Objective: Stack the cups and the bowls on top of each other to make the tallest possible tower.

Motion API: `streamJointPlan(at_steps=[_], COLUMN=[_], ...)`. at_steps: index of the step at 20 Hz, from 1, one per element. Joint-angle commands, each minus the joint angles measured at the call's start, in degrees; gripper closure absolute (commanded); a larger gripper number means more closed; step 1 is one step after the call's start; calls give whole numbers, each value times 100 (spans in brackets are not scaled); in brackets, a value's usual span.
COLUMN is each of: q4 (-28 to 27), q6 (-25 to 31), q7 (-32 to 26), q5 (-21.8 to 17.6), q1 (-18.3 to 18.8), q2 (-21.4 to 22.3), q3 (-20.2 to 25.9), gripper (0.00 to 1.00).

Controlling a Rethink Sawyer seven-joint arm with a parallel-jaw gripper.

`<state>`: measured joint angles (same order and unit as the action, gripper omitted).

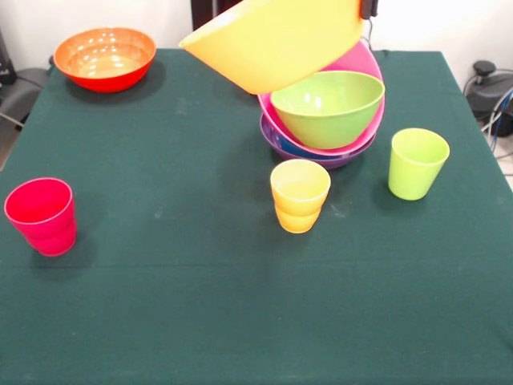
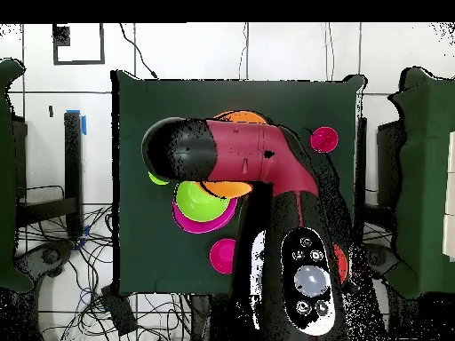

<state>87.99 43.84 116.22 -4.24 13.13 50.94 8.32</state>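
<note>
A large light orange bowl [image 1: 272, 40] hangs tilted in the air above the tower. Its upper right rim is held by my gripper [image 1: 368, 10], of which only a black tip shows at the top edge. The tower [image 1: 325, 120] has a purple bowl [image 1: 321, 157] lowest, a sliver of blue, a pink bowl [image 1: 365, 68] and a lime green bowl [image 1: 327, 106] on top. A yellow cup [image 1: 299, 195] stands in front of it, a lime green cup [image 1: 417, 163] to its right and a red cup [image 1: 42, 215] far left. In the overhead view the arm [image 2: 258, 164] hides the gripper.
A red-orange bowl [image 1: 105, 58] sits alone at the far left corner of the green table [image 1: 200, 313]. In the overhead view a small pinkish-red round thing [image 2: 222, 255] lies beside the arm's base. Cables and dark equipment [image 1: 489, 88] lie off the table's right edge.
</note>
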Motion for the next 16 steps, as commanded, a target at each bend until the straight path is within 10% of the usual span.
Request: streamJointPlan(at_steps=[1,16], q4=[684,1081], q6=[-396,-848], q7=[1000,1194], q5=[108,395], q1=[-259,-648], q2=[45,111], q3=[-118,-436], gripper=[100,100])
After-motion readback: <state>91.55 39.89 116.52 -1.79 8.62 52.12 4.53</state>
